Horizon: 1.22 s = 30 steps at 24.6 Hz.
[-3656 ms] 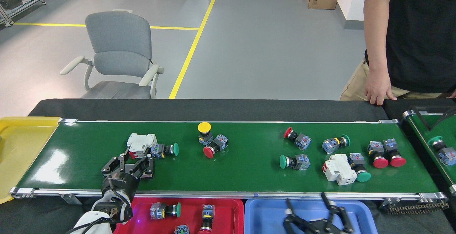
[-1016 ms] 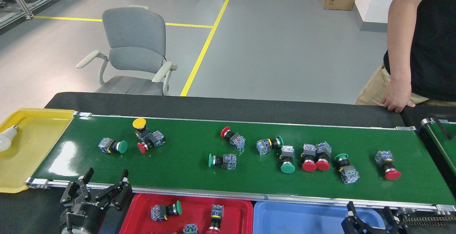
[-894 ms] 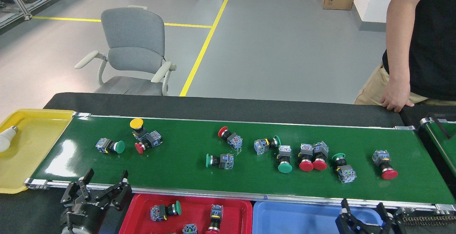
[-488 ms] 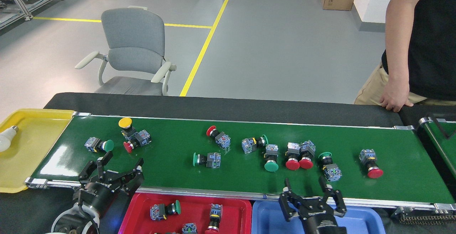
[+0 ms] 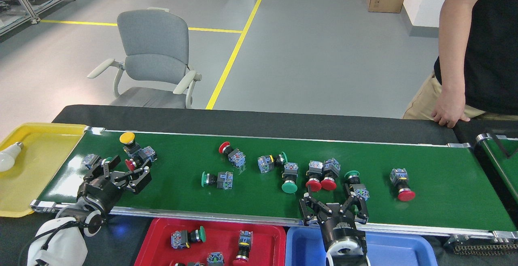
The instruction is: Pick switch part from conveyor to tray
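Left tool (image 5: 121, 171) stands with jaws apart over the left end of the conveyor (image 5: 259, 201), close to a green-capped switch (image 5: 92, 161) partly hidden behind it. Right tool (image 5: 334, 206) is likewise spread and empty, just short of another green-capped switch (image 5: 356, 184). The red tray (image 5: 162, 227) lies below the near rail. Recommendation: close on the body, not the cap, and allow for any belt travel.

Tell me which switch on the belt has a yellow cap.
The switch nearest the belt's far-left corner: the yellow-capped switch. All the other caps visible on the belt are red or green. It sits just beyond the left tool.
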Each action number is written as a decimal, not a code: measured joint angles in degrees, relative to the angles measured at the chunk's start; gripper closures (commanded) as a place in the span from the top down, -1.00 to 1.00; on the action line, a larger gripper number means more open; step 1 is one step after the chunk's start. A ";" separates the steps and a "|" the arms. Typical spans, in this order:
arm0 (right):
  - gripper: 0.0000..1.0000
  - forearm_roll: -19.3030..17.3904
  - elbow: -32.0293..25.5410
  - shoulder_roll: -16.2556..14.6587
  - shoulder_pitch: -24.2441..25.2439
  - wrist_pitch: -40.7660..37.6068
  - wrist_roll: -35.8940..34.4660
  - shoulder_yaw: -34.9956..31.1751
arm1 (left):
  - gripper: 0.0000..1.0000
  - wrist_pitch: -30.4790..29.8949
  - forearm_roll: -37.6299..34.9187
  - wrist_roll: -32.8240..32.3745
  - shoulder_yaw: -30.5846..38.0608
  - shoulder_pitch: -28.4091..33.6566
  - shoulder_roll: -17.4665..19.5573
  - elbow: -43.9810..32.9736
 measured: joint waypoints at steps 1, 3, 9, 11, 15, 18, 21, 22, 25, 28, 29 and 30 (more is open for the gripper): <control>0.96 -0.13 1.35 0.02 -1.02 0.00 0.00 0.46 | 1.00 -0.04 -0.01 0.50 -0.39 -0.70 0.00 1.52; 0.96 -0.40 4.41 0.14 -3.26 0.00 0.05 0.88 | 0.99 -0.17 -0.02 1.86 -1.42 -2.40 0.00 4.52; 0.64 -3.42 15.26 0.19 -11.89 0.01 -0.21 1.81 | 0.94 4.08 -0.03 7.60 -7.34 -8.44 -0.17 14.95; -0.30 -3.89 17.56 0.19 -13.87 0.28 -0.59 2.77 | 0.85 5.55 -0.03 9.31 -9.21 -9.66 -0.56 17.30; -0.97 -4.09 18.57 0.31 -14.16 -0.13 -0.84 6.73 | 0.47 6.57 -0.03 11.07 -10.29 -10.21 -0.94 18.79; -0.97 -4.17 18.56 0.34 -14.17 -0.46 -0.89 7.55 | 0.20 6.75 -0.03 11.43 -10.36 -10.21 -0.94 18.86; -0.97 -4.17 17.52 0.34 -14.06 -0.64 -0.89 8.31 | 0.14 6.73 -0.03 11.61 -10.38 -10.19 -0.94 18.86; -0.97 -4.17 16.26 0.33 -13.72 -0.75 -0.92 8.76 | 0.14 6.67 -0.03 11.65 -10.38 -10.16 -0.94 18.86; -0.97 -4.17 9.76 0.33 -10.19 -2.15 -0.95 11.04 | 0.20 6.47 -0.03 11.68 -10.41 -9.64 -0.94 18.71; -0.97 -3.93 2.01 0.25 -4.80 -5.60 -1.07 15.49 | 0.40 6.15 -0.03 11.70 -10.49 -9.01 -0.95 18.69; -0.94 -3.87 -0.22 0.15 -3.11 -6.91 -1.09 17.63 | 0.41 6.15 -0.03 11.70 -10.49 -9.01 -0.95 18.68; -0.66 -3.82 -2.31 0.05 -1.91 -7.93 -1.09 20.19 | 0.41 6.32 -0.03 11.71 -10.49 -9.00 -0.95 18.67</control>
